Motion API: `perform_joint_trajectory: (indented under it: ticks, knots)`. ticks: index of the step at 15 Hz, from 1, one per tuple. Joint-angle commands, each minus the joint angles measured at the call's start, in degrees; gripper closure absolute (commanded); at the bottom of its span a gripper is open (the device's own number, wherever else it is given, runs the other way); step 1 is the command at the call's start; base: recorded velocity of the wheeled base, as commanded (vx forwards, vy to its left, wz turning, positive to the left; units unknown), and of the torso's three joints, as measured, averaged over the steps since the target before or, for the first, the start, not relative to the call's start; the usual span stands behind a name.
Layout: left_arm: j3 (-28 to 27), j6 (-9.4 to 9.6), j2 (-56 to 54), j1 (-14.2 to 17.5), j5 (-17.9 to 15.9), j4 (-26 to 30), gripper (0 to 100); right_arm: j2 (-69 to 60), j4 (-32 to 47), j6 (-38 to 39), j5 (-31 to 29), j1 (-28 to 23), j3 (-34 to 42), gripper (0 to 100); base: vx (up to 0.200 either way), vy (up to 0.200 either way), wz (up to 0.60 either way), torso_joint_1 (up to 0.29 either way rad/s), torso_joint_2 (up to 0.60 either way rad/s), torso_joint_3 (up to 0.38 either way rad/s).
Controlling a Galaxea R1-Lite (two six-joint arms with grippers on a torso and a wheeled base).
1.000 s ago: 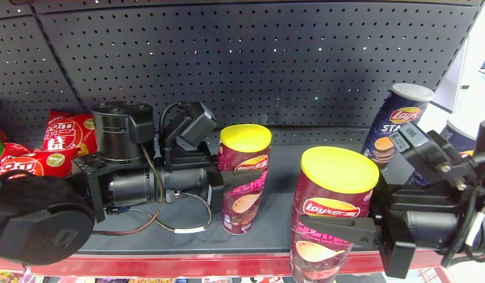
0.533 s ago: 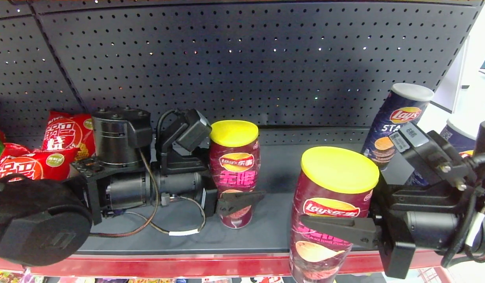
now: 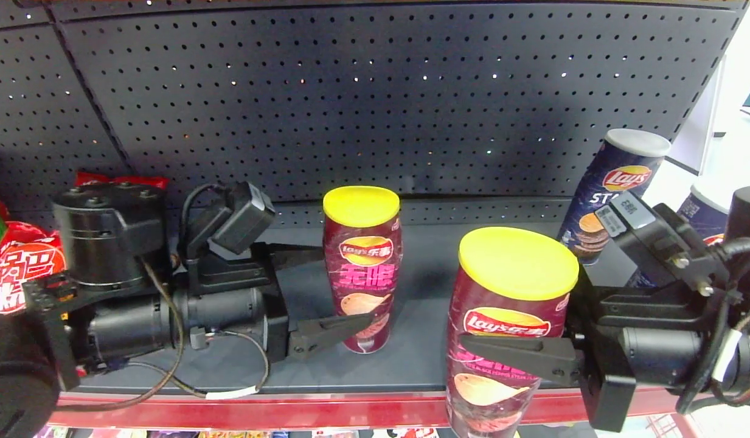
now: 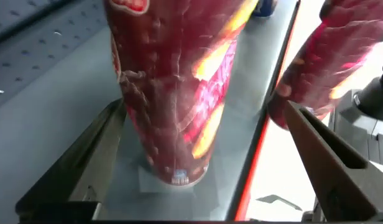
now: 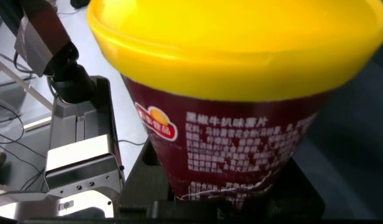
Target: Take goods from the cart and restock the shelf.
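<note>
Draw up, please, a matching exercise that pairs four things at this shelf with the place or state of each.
Things:
1 left gripper
2 right gripper
3 blue can
4 red snack bag

Places or states:
A white-lidded, at the right end of the shelf
B open around the standing can
C shut on the held can
D at the shelf's left end

Pairs: 1-B; 2-C; 3-A; 4-D

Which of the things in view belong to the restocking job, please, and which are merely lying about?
Job:
shelf
standing can, between the fingers of the open left claw
held can, gripped by the right claw at the shelf's front

Lying about:
blue cans at the right
red bags at the left
pegboard behind
</note>
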Motion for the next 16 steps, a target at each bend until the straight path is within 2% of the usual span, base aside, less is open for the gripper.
perform_joint_trajectory:
  ticks: [1,3,4,5,6,7,8,9,11,12,13,14,15,16]
  knots:
    - [2.58,-1.70,-8.79,0.26,5.31,0.04,0,0.64,0.03,-0.02,0.01,-0.02,0.03,100,0.000,0.000,0.00,0.000,0.00,0.000]
    - [3.64,-3.29,-14.24,0.70,10.76,-0.05,0,0.55,0.12,-0.02,0.01,-0.02,0.30,100,0.000,0.000,0.00,0.000,0.00,0.000]
    - [3.55,-3.37,-16.87,2.02,11.99,-0.05,0,0.64,0.12,-0.02,0.01,-0.02,0.21,100,0.000,0.000,0.00,0.000,0.00,0.000]
    - [3.64,-3.29,-19.86,5.10,11.99,0.21,0,0.64,0.12,-0.02,0.01,-0.02,0.21,100,0.000,0.000,0.00,0.000,0.00,0.000]
    - [3.81,-3.29,-21.53,6.50,12.16,0.39,0,0.64,0.12,-0.02,0.01,-0.02,0.30,100,0.000,0.000,0.00,0.000,0.00,0.000]
    - [4.78,-3.37,-24.78,10.63,12.16,0.57,0,0.55,0.12,-0.02,0.01,-0.10,0.47,100,0.000,0.000,0.00,0.000,0.00,0.000]
    - [7.24,-3.37,-28.65,16.17,12.07,0.57,0,0.55,0.12,-0.02,0.01,-0.19,0.47,100,0.000,0.000,0.00,0.000,0.00,0.000]
    - [10.76,-3.37,-33.22,20.65,11.55,1.36,0,0.47,0.12,-0.02,0.01,-0.28,0.56,100,0.000,0.000,0.00,0.000,0.00,0.000]
    - [23.77,-3.46,-47.37,27.16,10.76,5.84,0,0.03,0.12,-0.02,-0.08,-0.19,0.82,100,0.000,0.000,0.00,0.000,0.00,0.000]
    - [28.60,-4.78,-52.29,28.92,10.67,6.72,0,-0.06,0.12,-0.02,-0.08,-0.19,0.74,100,0.000,0.000,0.00,0.000,0.00,0.000]
    - [32.55,-7.33,-56.69,29.88,10.84,6.81,0,-0.15,0.12,-0.10,-0.08,-0.19,0.56,100,0.000,0.000,0.00,0.000,0.00,0.000]
    - [35.02,-9.09,-59.85,30.15,10.93,7.25,0,-0.15,0.12,-0.10,-0.08,-0.02,0.47,100,0.000,0.000,0.00,0.000,0.00,0.000]
    - [35.02,-10.23,-66.09,30.15,11.63,16.12,0,-0.24,0.12,-0.10,-0.08,0.16,0.21,100,0.000,0.000,0.00,0.000,0.00,0.000]
    - [35.02,-10.32,-72.25,30.15,11.63,24.65,0,-0.59,0.12,-0.10,-0.08,0.16,0.03,100,0.000,0.000,0.00,0.000,0.00,0.000]
